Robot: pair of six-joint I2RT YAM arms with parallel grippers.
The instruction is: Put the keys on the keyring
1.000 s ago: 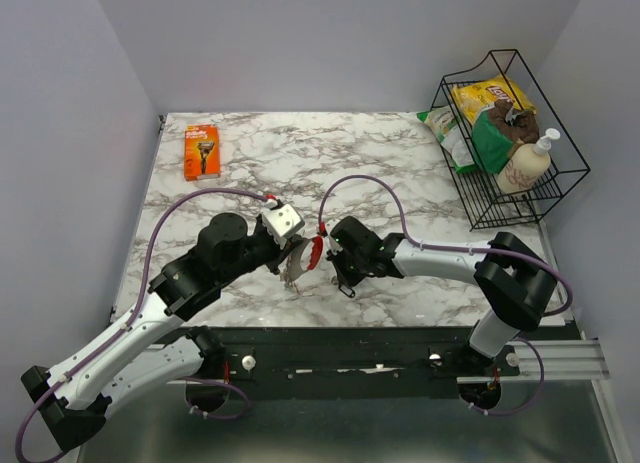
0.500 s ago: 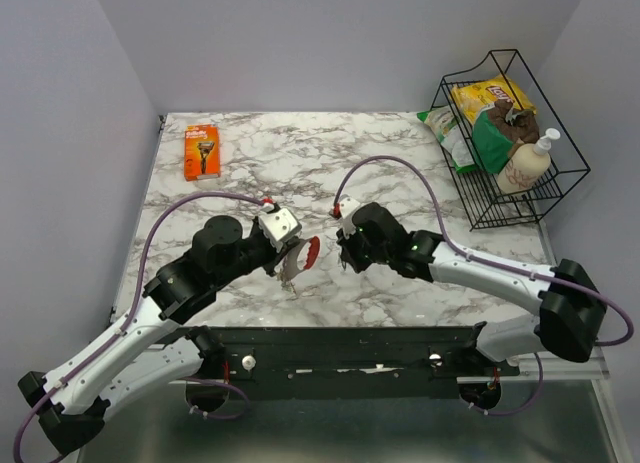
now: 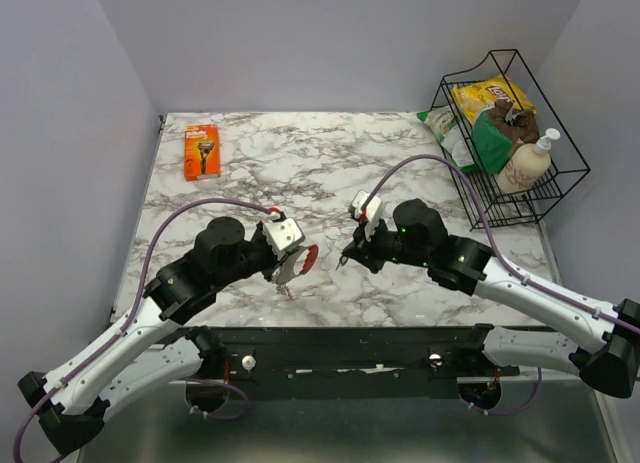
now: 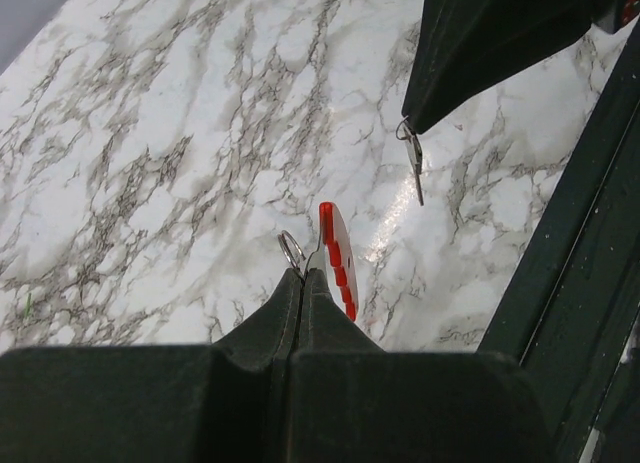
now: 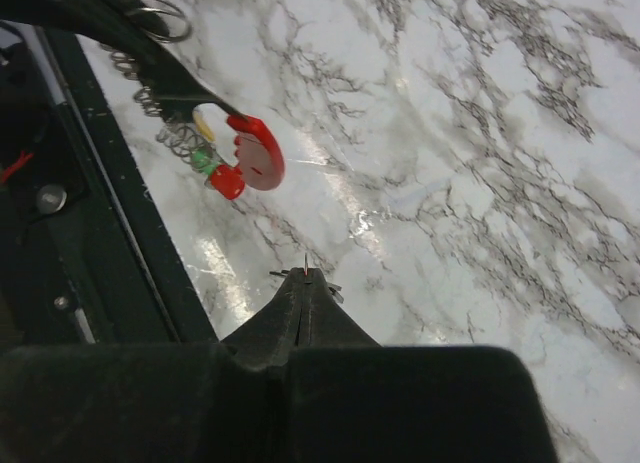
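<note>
Your left gripper is clamped tight on the keyring, its tag dangling off the table. Your right gripper, also closed, pinches what looks like a small key. The keyring is at its 9 o'clock, near but apart.

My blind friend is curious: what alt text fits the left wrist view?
The left claw, shut, pinches a red key tag above a marble table. Opposite, the right claw dangles one small key.
</note>
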